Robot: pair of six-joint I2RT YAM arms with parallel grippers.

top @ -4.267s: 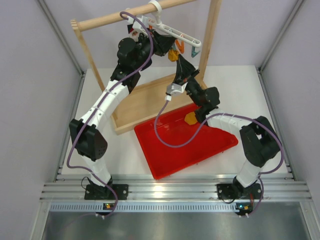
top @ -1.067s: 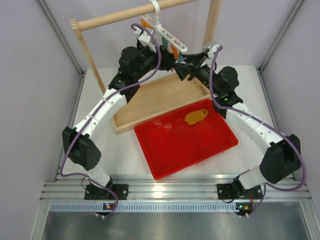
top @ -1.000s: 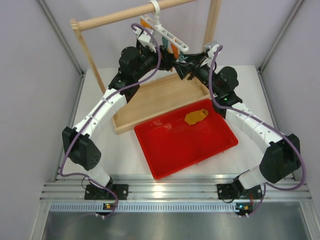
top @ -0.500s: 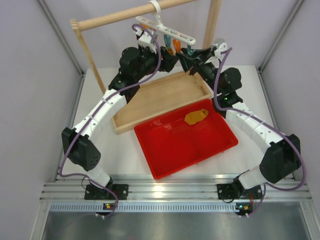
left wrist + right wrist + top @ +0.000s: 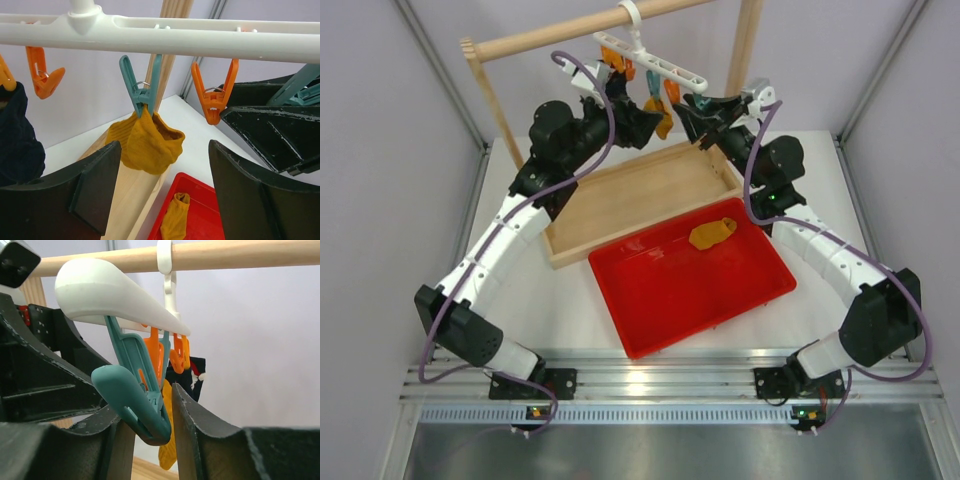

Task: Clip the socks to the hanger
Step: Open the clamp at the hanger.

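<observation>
The white hanger (image 5: 665, 66) hangs by its hook from the wooden rail. One mustard sock (image 5: 147, 142) dangles from a teal clip (image 5: 141, 92) near the bar's middle. My left gripper (image 5: 162, 192) stands open just short of it, nothing between its fingers. The other sock (image 5: 712, 233) lies in the red tray (image 5: 650, 330). My right gripper (image 5: 147, 432) is shut on the teal clip (image 5: 135, 395) at the hanger's end, whose tip sits between both fingers (image 5: 197, 430). In the top view the right gripper (image 5: 700, 108) is at the hanger's right end.
A black sock (image 5: 15, 135) hangs from a clip at the hanger's left. Empty orange clips (image 5: 215, 95) hang between. The wooden frame's base (image 5: 630, 195) lies under the hanger, its posts (image 5: 745, 50) to either side. Grey walls enclose the table.
The left arm has drawn back to the left and opened, leaving the sock hanging from its clip. The right gripper has closed on the end teal clip. The hanger has swung a little.
</observation>
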